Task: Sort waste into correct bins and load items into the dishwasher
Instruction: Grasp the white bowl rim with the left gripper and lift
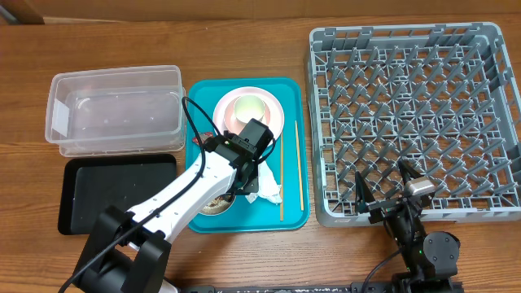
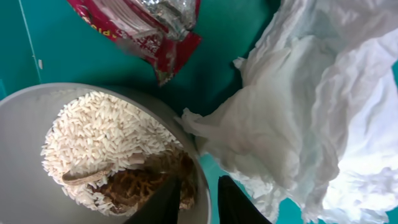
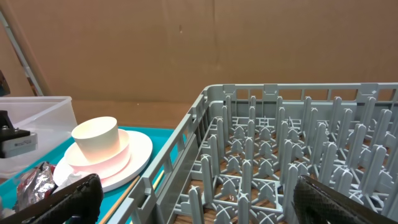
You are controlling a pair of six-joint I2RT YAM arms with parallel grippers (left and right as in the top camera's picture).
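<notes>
Two arms worked at a wooden table, shown from overhead and from each wrist. The left gripper [image 2: 202, 208] was closing on the rim of the white bowl [image 2: 25, 137], one finger inside and one outside, at the lower centre of the teal tray [image 1: 203, 94]. The bowl held white rice grains [image 2: 106, 140] and brown food bits [image 2: 140, 183]. A crumpled white tissue [image 2: 311, 112] lay against the bowl's right side, and a red snack wrapper [image 2: 143, 25] lay at the top of the left wrist view. The pink plate [image 1: 275, 114], carrying the small white cup [image 1: 248, 108], sat at the top of the teal tray, with the chopsticks [image 1: 282, 183] along its right side. The clear tub [image 1: 114, 110] stood upper left and the black tray [image 1: 114, 195] lower left. The right gripper [image 3: 196, 186] hung wide open, holding nothing, at the lower edge of the grey dish rack [image 1: 415, 114], which filled the right of the overhead view.
</notes>
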